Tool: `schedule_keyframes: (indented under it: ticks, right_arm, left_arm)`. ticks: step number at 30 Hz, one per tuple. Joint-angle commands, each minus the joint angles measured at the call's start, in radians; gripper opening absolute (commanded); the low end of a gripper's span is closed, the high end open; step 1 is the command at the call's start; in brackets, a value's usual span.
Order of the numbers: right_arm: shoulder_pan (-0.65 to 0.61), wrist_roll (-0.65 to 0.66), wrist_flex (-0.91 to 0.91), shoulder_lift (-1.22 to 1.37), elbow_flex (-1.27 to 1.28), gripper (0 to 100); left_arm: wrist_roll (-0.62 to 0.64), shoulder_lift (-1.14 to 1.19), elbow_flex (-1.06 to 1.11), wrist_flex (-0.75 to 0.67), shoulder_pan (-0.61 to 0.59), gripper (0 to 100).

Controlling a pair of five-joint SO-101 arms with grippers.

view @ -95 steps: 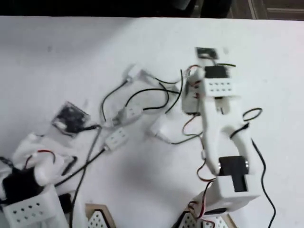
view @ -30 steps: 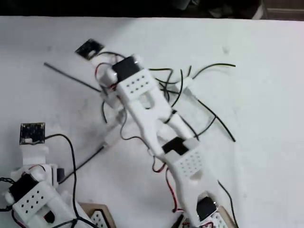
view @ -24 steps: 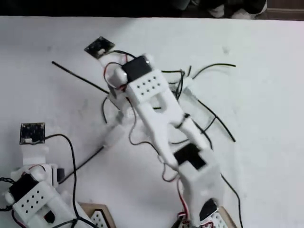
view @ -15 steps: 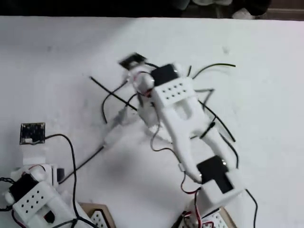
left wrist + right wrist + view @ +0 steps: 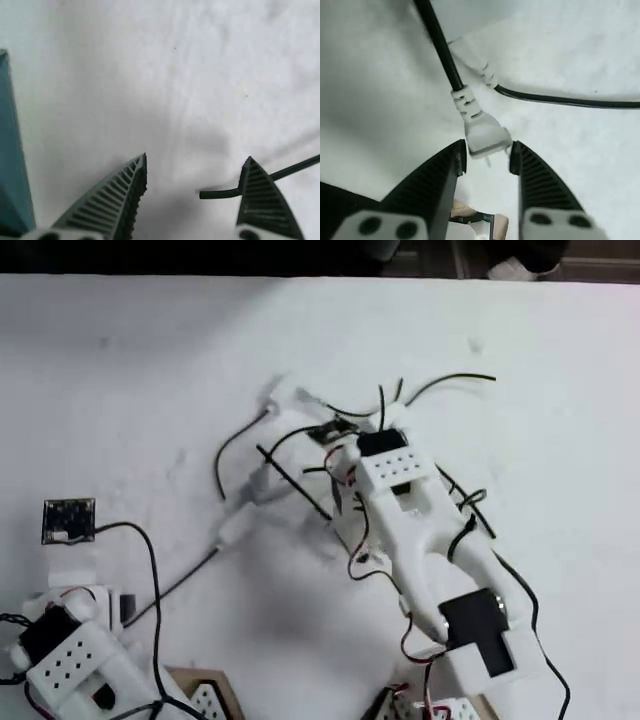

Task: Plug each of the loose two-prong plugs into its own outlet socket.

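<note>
While the left arm (image 5: 70, 660) is staying parked like it was a second ago, the right arm (image 5: 420, 530) is swinging back over the tabletop (image 5: 120, 360). It was stretched out over the left arm's side of the pile, and now it's pulling in toward the middle, dragging a stiff black cable (image 5: 295, 485) along. The right gripper (image 5: 487, 146) is pinching a white plug (image 5: 482, 131) by its head, so that's where the plug is sitting. I'm guessing pickup is sorted and it's now hunting for a socket to line up with. Nothing is looking plugged in yet.

Counting: two arms, one plug in the grip, and three white blocks (image 5: 262, 478) lying near the right gripper on the left arm's side. I'm not managing to tell which are sockets and which are plugs. Black cables are tangling around the right gripper. The left gripper (image 5: 196, 158) is hanging spread wide, well apart from the right gripper and holding nothing, with a loose cable end (image 5: 220, 193) just beside one finger (image 5: 260, 200).
</note>
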Motion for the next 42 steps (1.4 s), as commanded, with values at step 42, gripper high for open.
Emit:
schedule_keyframes:
  ticks: [42]
  right_arm:
    - [-0.131, 0.009, -0.209, 0.337, -0.083, 11.0]
  left_arm:
    - [0.003, -0.015, 0.008, -0.031, 0.007, 29]
